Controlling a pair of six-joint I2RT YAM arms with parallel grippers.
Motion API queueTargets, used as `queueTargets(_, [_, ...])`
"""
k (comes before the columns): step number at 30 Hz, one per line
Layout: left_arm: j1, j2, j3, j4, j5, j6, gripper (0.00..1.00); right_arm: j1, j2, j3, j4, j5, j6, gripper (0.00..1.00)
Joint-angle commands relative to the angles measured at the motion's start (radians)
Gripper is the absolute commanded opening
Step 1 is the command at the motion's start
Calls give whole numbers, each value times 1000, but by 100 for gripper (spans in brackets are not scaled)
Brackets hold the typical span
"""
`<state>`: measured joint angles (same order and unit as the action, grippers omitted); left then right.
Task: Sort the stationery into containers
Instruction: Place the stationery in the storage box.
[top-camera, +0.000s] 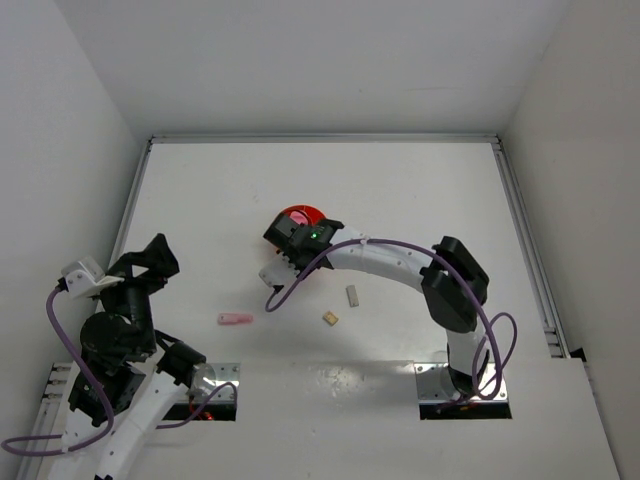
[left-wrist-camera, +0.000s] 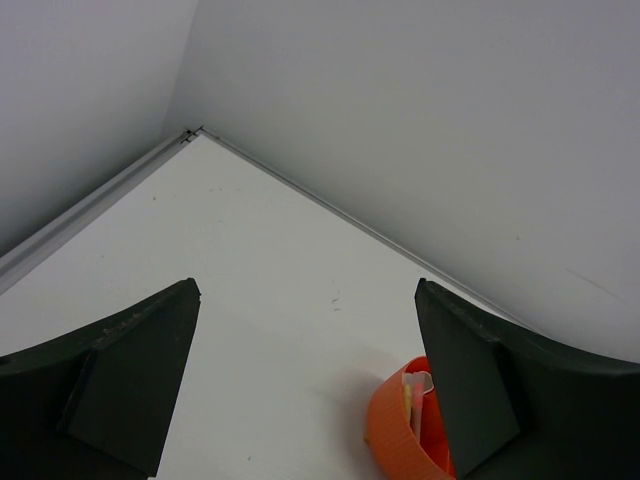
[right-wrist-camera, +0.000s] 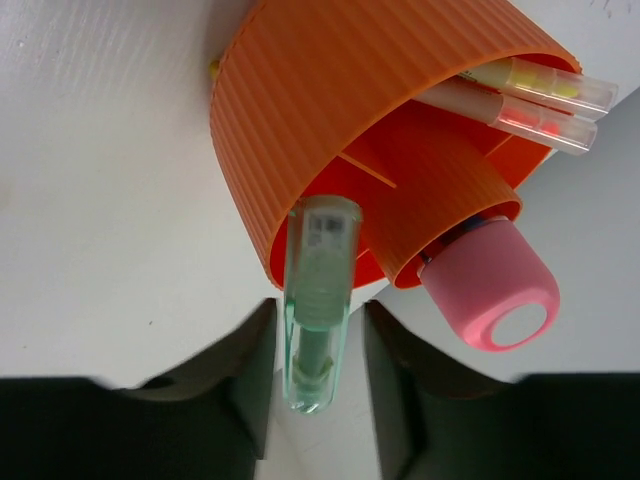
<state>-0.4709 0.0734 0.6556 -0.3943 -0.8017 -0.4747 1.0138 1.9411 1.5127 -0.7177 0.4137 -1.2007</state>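
Observation:
The orange tub (right-wrist-camera: 330, 110) lies tilted in the right wrist view, with the pink-magenta capsule (right-wrist-camera: 490, 285) in its central cup and clear sticks (right-wrist-camera: 540, 95) in a side compartment. A mint stick (right-wrist-camera: 318, 300) leans on the tub's rim, its lower end between the fingers of my right gripper (right-wrist-camera: 318, 370). The jaws stand slightly apart from it, with a thin gap on each side. From above, the right gripper (top-camera: 290, 240) covers much of the tub (top-camera: 297, 214). My left gripper (left-wrist-camera: 305, 385) is wide open and holds nothing, far to the left of the tub (left-wrist-camera: 395, 430).
On the table in front of the tub lie a pastel pink stick (top-camera: 235, 319) and two small beige blocks (top-camera: 352, 295) (top-camera: 331, 318). The right arm arches over from its base (top-camera: 460, 390). White walls close in the table on three sides.

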Motion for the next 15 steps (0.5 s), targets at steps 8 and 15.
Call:
queueTargets(8, [5,-9,-2,32,12,15,95,-6,-4,15,6,11,7,51])
queueTargets(15, [5,-9,-2,32,12,15,92,16,-25,214,-122,-140,176,0])
